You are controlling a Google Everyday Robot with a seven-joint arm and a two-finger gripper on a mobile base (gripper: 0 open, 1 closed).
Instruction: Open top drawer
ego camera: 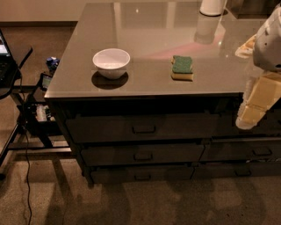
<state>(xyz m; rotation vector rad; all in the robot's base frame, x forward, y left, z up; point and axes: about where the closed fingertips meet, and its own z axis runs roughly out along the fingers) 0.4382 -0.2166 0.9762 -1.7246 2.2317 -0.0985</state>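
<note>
At the right edge the cream plastic gripper (251,115) is partly cropped; the white cylindrical container (212,6) is cut off above.

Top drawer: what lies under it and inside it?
Under the top drawer lie a middle drawer and a bottom drawer, both shallower. Its front hides any contents. The gripper hangs to the right, clear of the handle.

The top drawer (101,127) looks shut, I think, little loop handle (144,129) dead centre. The hand (249,113) hangs at the right edge, in front of the next stack (246,151), well apart from that handle. On the counter (149,30): white bowl (111,62), green sponge (182,67), white container (212,6) at the back.
</note>
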